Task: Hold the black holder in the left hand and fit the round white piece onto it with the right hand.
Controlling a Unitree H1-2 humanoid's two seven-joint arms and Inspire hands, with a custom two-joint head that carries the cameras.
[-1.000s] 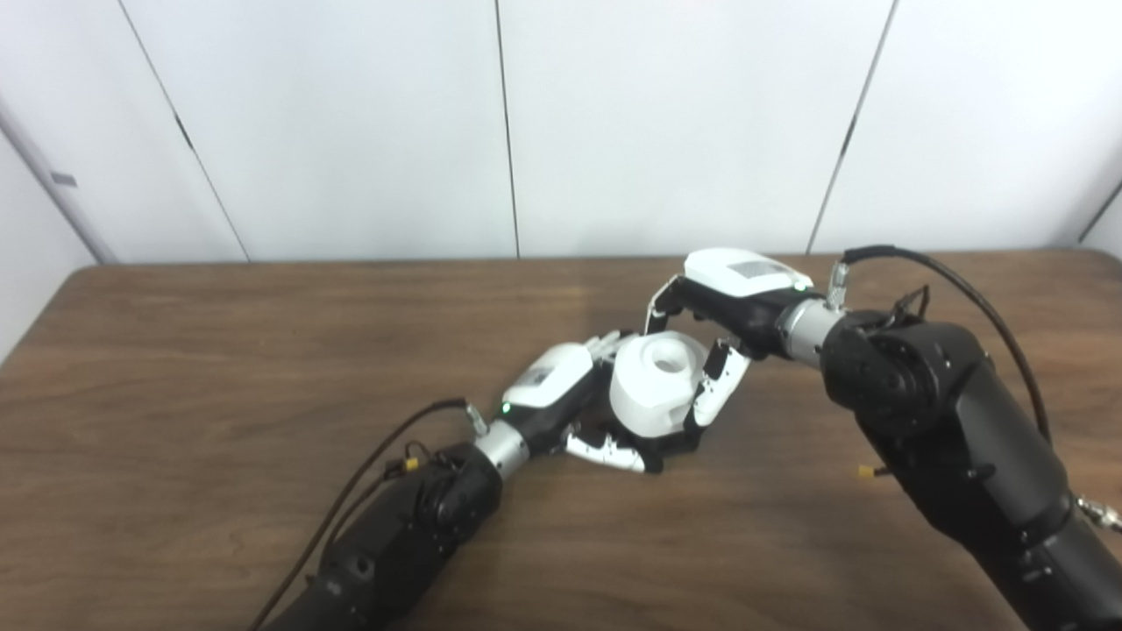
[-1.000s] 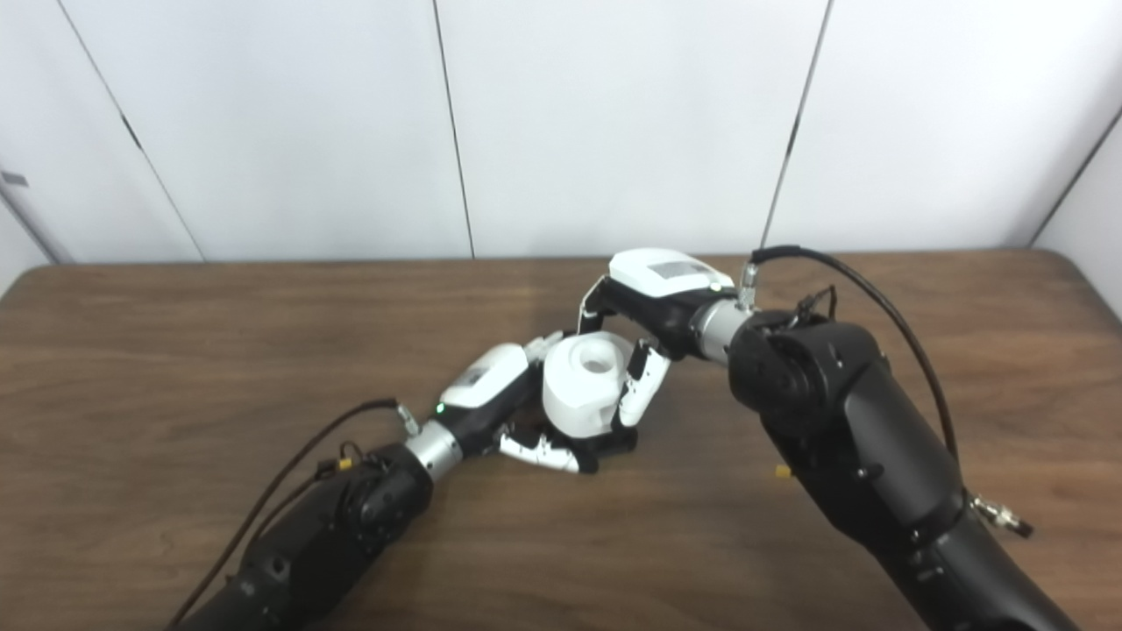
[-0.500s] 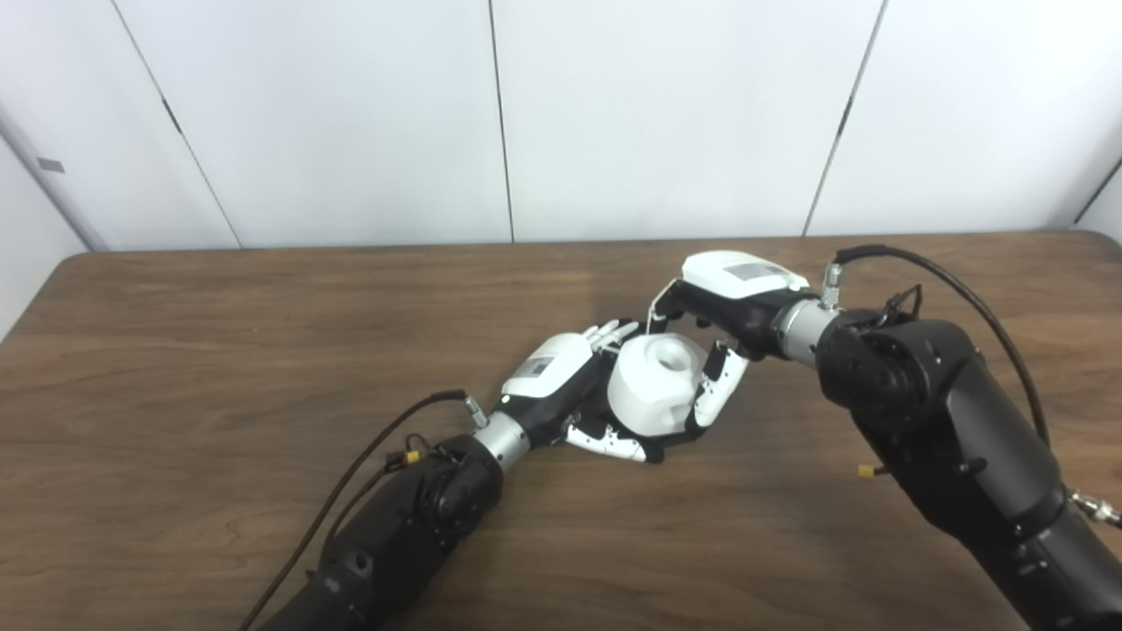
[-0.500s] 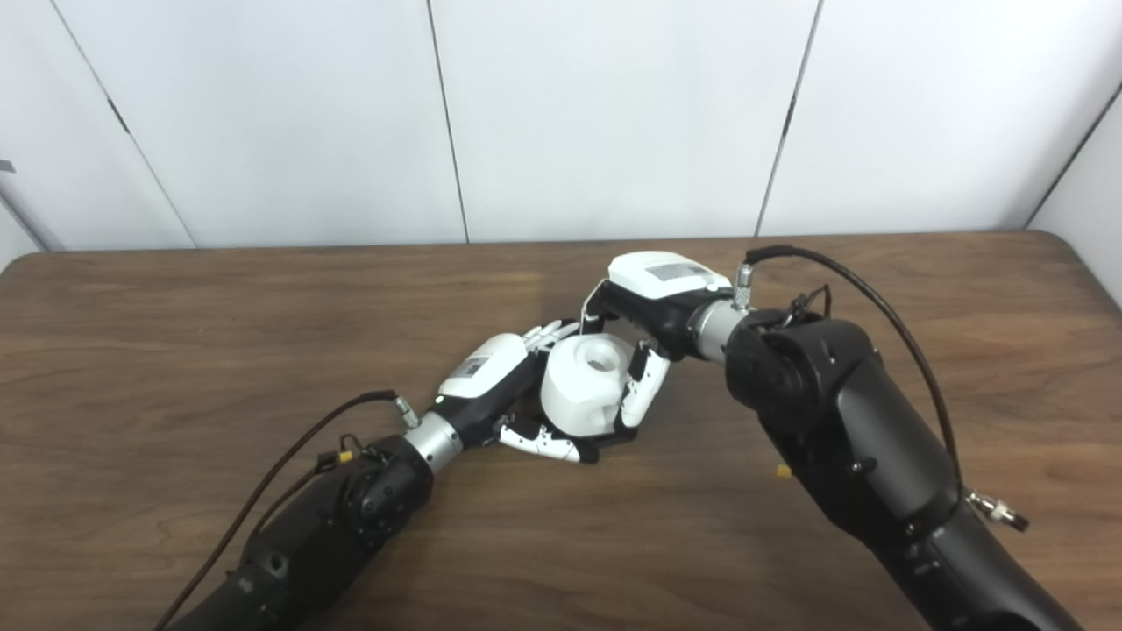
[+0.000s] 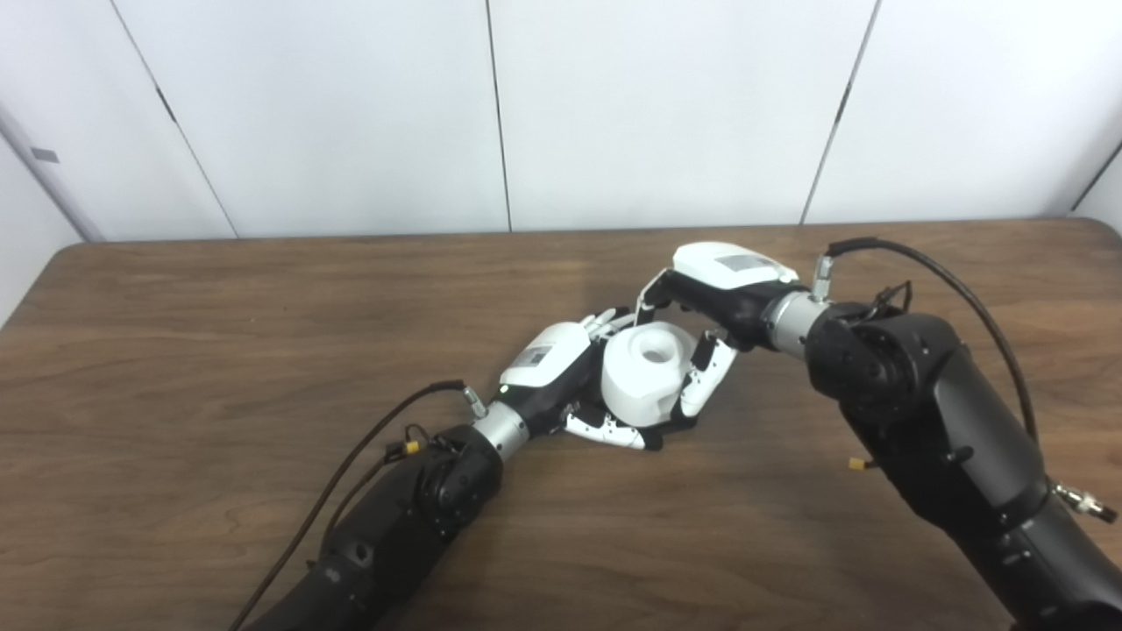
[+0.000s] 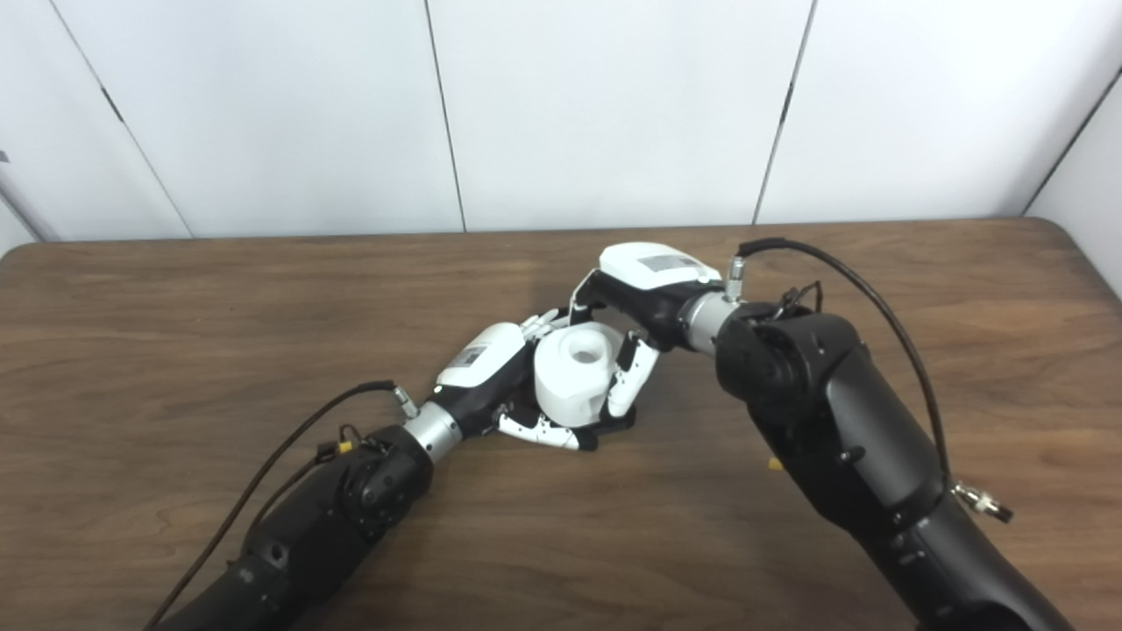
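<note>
The round white piece (image 5: 644,375), a thick cylinder with a hole in its top, stands upright at the table's middle. My right hand (image 5: 720,285) reaches over it from the right, thumb and fingers closed on its sides. My left hand (image 5: 550,366) comes in from the lower left and curls around the base, with its thumb (image 5: 607,431) lying across the front. Only a dark sliver of the black holder (image 5: 670,428) shows under the white piece; the rest is hidden by the piece and both hands. The white piece sits on top of the holder; how deep it sits I cannot tell.
The brown wooden table (image 5: 219,350) stretches wide on both sides of the hands. White wall panels (image 5: 351,114) stand behind its far edge. A black cable (image 5: 947,272) loops over my right forearm, and another (image 5: 368,456) runs along my left forearm.
The whole picture has shifted, so the camera moved. Both hands keep their hold around the white piece and holder; the piece seems slightly lower against my left thumb.
</note>
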